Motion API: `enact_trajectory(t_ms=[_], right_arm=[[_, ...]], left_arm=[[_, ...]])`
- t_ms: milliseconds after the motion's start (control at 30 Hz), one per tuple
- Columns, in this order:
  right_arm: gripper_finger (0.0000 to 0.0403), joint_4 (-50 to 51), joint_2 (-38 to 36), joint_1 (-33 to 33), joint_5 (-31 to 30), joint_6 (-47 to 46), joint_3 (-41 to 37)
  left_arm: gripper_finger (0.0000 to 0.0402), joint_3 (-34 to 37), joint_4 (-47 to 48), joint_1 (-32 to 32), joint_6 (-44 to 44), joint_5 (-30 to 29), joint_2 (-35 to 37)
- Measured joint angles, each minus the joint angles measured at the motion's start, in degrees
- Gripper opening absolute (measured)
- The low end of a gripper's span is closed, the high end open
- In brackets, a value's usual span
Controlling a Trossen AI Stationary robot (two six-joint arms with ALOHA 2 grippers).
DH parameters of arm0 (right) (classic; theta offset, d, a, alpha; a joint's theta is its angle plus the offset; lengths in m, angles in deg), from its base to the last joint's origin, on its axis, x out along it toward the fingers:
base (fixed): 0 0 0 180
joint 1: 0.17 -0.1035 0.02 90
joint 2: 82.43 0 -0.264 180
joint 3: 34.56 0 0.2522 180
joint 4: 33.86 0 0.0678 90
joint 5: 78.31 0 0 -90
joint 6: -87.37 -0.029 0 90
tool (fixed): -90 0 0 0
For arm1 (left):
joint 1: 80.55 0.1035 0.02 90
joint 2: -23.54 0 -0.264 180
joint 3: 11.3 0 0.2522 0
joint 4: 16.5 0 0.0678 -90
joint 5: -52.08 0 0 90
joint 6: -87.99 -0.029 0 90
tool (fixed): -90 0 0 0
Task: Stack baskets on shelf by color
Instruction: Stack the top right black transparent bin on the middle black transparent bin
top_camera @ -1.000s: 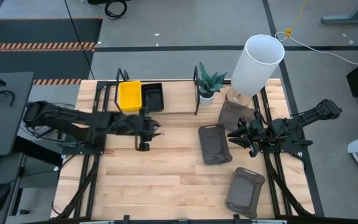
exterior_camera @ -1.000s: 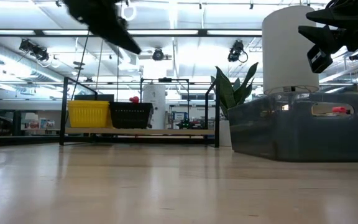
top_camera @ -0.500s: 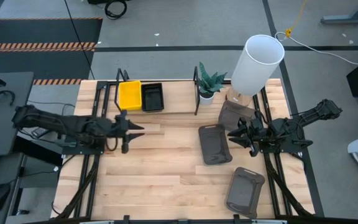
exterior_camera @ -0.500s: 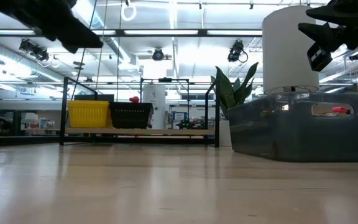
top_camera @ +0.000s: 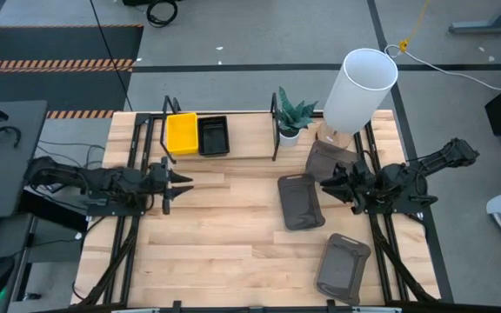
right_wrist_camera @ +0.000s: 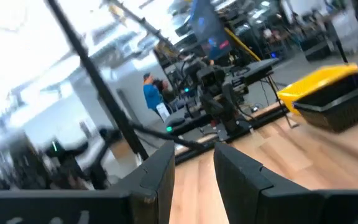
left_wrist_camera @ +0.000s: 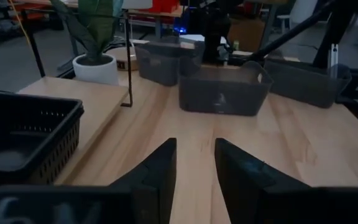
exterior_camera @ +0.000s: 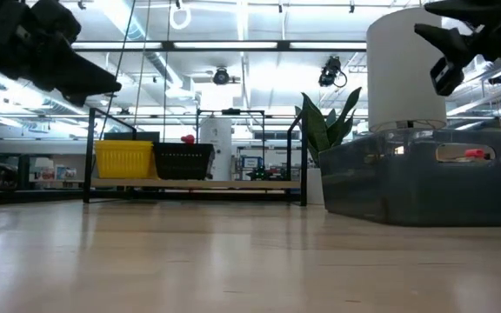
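From above we see the yellow basket (top_camera: pixel 181 133) and black basket (top_camera: pixel 213 135) side by side on the shelf (top_camera: pixel 242 137), three grey baskets (top_camera: pixel 300 202) on the table's right half. The left gripper (top_camera: pixel 177 180), fingers narrowly parted, holds nothing. The right gripper (top_camera: pixel 329 185) is also empty, slightly apart (only its wrist view shows a person (right_wrist_camera: pixel 150 97)).

- A light-wood plank bench (top_camera: pixel 233 235) carried everything.
- A white cylinder lamp shade (top_camera: pixel 360 89) stood at the far right corner of the bench.
- A small potted plant (top_camera: pixel 292 117) in a white pot sat just left of the lamp.
- Black-and-orange hazard tape (top_camera: pixel 55 63) marked the floor beyond the bench.
- A person in a blue top (right_wrist_camera: pixel 149 96) stood in the room, seen in the right wrist view.
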Motion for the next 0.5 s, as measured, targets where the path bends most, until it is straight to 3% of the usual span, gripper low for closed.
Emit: enact_trajectory(t_ms=[133,233,500], right_arm=[[0.0118,2.0,1.7,0.1,-1.6,-6.8,1.0],[0.0114,9.3,4.4,0.0,-3.1,-8.4,4.4],[0.0107,31.4,16.5,0.0,-14.3,-11.6,17.1]], left_arm=[[0.0116,0.6,2.7,0.0,-0.9,0.0,4.4],[0.0116,0.6,5.1,0.0,-2.0,-1.3,8.0],[0.0116,0.7,14.9,0.0,-0.3,-3.0,17.0]])
